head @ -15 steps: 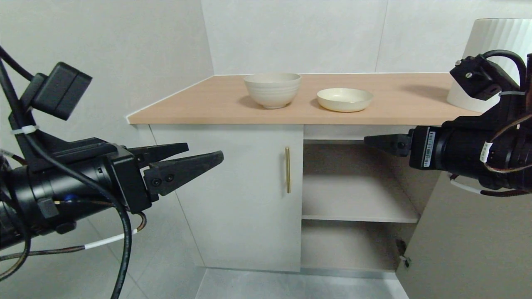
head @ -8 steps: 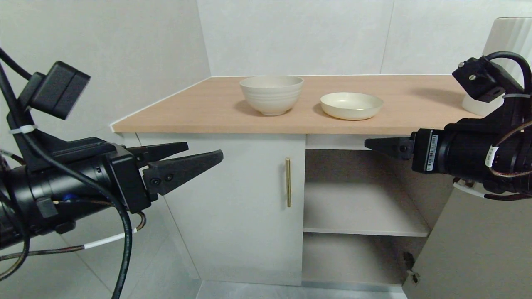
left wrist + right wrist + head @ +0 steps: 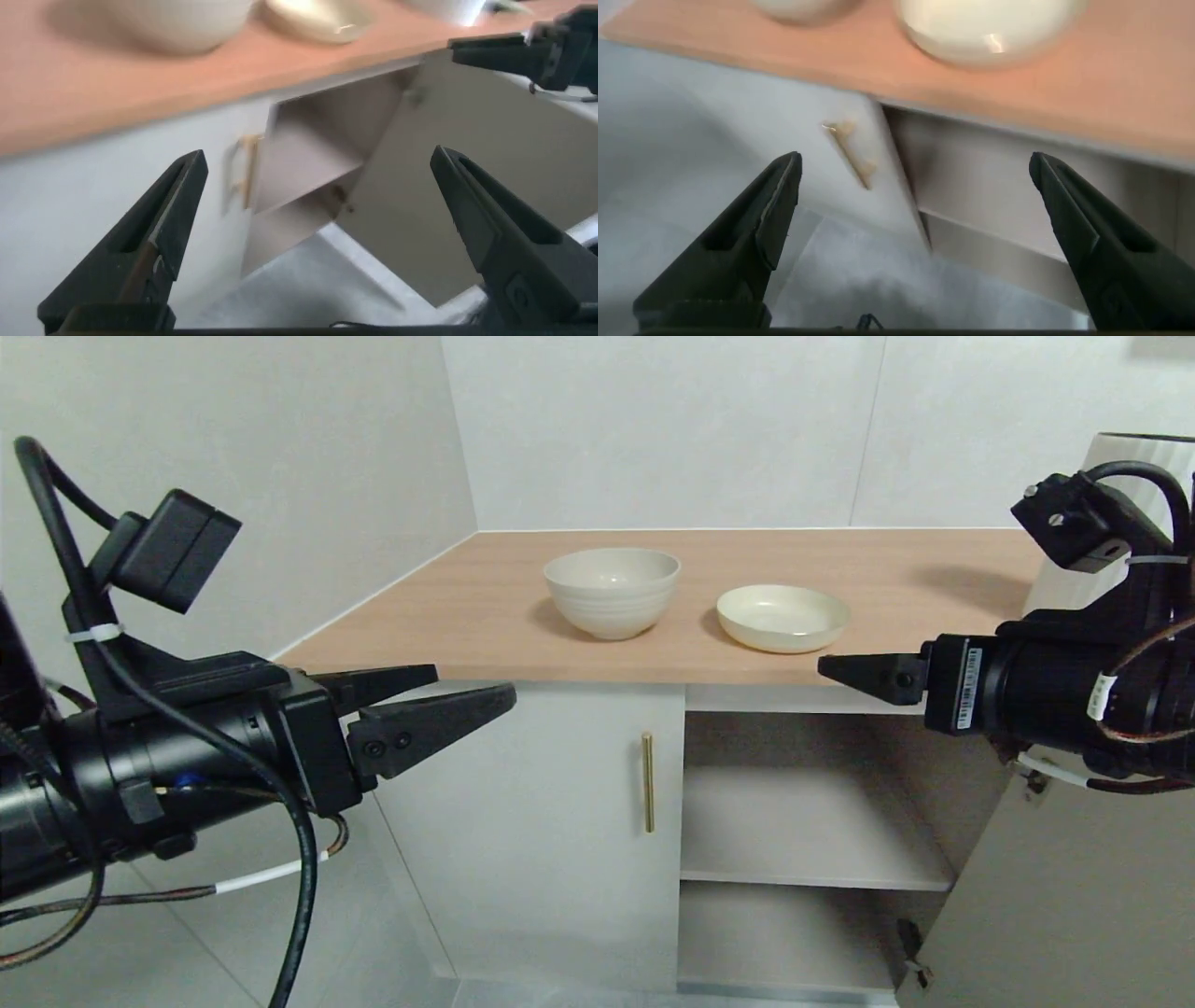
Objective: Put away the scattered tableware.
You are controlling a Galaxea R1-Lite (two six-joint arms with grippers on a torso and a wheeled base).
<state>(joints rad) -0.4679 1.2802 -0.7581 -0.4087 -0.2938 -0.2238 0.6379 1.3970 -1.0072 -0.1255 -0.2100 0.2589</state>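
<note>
A deep cream bowl (image 3: 611, 591) and a shallow cream dish (image 3: 782, 616) stand side by side on the wooden countertop (image 3: 467, 616), the bowl to the left. My left gripper (image 3: 467, 683) is open and empty, held in front of the counter's left front edge, below the bowl's level. My right gripper (image 3: 826, 667) is open too, with nothing in it, just under the counter edge below the dish. The left wrist view has the bowl (image 3: 168, 19) and the dish (image 3: 313, 19) beyond the open gripper (image 3: 318, 157). In the right wrist view the dish (image 3: 985, 28) lies above the open gripper (image 3: 913, 163).
Below the counter is a white cabinet. Its left door (image 3: 541, 821) with a brass handle (image 3: 646, 782) is shut; its right door (image 3: 1055, 896) hangs open, showing two bare shelves (image 3: 803, 840). A white ribbed container (image 3: 1134, 453) stands at the counter's back right.
The whole head picture has shifted: the counter sits lower and more of its top shows. Both arms hold nearly the same pose, both grippers still open. Bowl and dish have not moved.
</note>
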